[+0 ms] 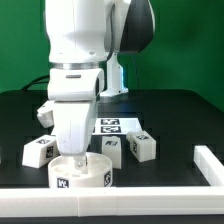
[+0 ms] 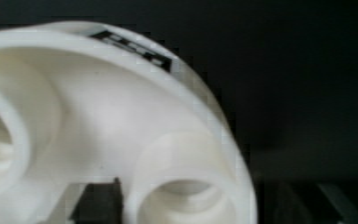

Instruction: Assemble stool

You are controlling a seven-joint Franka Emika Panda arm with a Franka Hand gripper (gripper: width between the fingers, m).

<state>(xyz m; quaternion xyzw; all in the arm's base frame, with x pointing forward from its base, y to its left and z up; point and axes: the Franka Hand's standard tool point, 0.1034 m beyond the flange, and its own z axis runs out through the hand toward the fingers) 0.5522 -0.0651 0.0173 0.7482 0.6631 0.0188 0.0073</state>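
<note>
Exterior view: arm point(image 1: 76, 50) stands upright – wrist straight down over the seat point(image 1: 84, 178) (legs point(image 1: 140, 146) lie nearby) – gripper point(image 1: 78, 153) closing on it.

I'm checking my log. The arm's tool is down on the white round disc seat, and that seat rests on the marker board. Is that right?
Not quite. The tool is down on the white round plastic disc seat, but the seat rests on the black table. It is apart from the marker board and nearer the camera. The exterior view shows this.
</note>
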